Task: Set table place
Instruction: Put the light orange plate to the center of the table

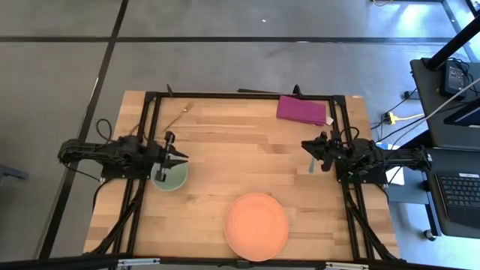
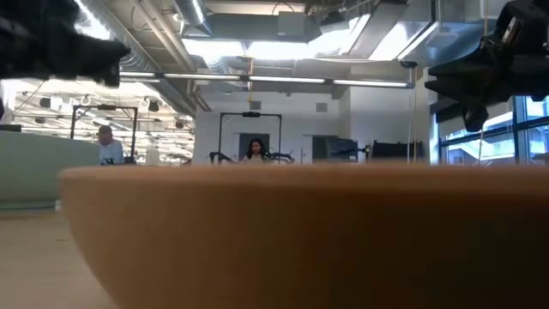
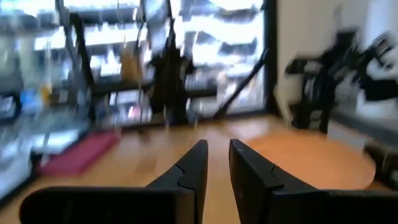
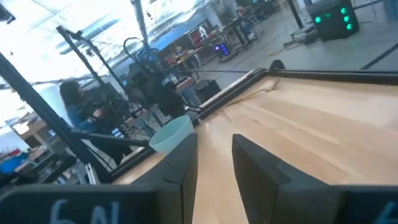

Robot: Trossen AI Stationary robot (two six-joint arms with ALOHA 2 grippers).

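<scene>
High view, left gripper (image 1: 183, 159) over pale green bowl (image 1: 169, 175) at frame left, fingers narrowly parted, empty, right gripper (image 1: 306, 145) at right, slightly parted, empty, orange plate (image 1: 256, 226) bottom centre, gold fork (image 1: 179, 116) upper left.

Orange plate (image 2: 283, 236) — a blur filling most of the low view's lower half, its lower part cut off — table hidden behind.
</scene>
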